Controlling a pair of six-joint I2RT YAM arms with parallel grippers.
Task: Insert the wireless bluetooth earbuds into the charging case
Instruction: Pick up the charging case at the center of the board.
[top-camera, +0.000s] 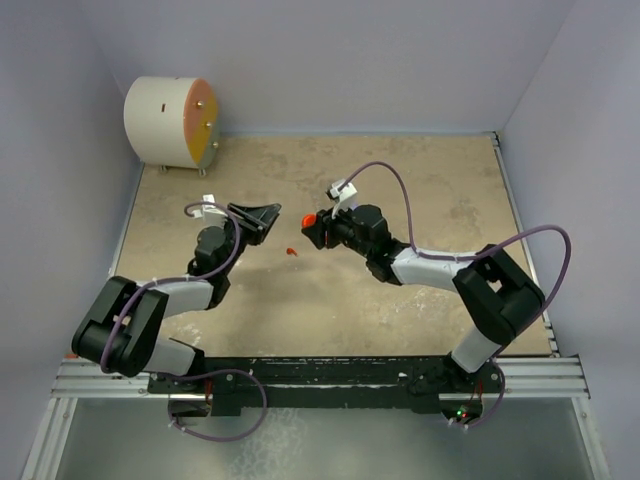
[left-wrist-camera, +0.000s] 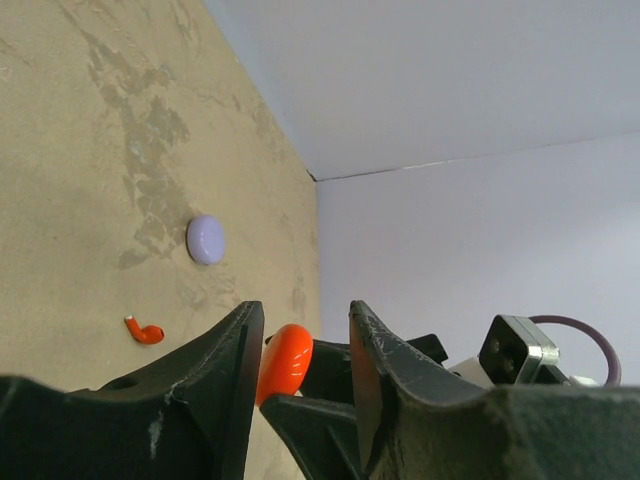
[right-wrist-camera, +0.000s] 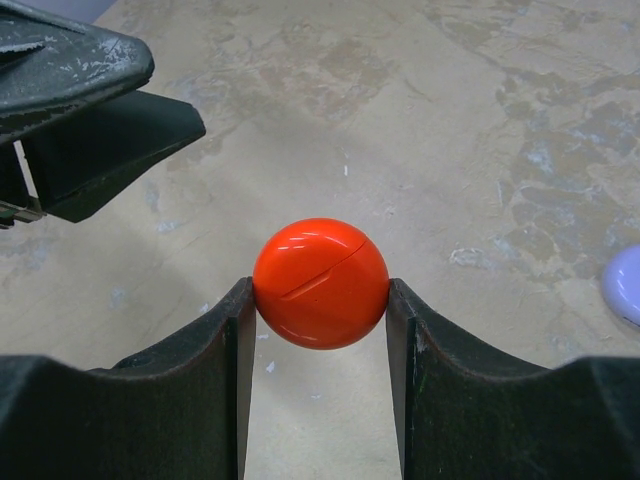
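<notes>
Right end effector gripping red case, left end effector open beside it, one earbud loose on bench.
Right end effector (right-wrist-camera: 320, 300) is clamping the round red charging case (right-wrist-camera: 320, 283) between both fingers and holding it clear of the bench (top-camera: 430, 200), a seam line showing across its face. Left end effector (top-camera: 265, 217) is facing it from the left, jaws standing apart with nothing between them, not touching the case. A red earbud (left-wrist-camera: 145, 331) is lying on the bench below the gap between the two end effectors. A lavender case (left-wrist-camera: 205, 240) is sitting on the bench, apart from the earbud.
</notes>
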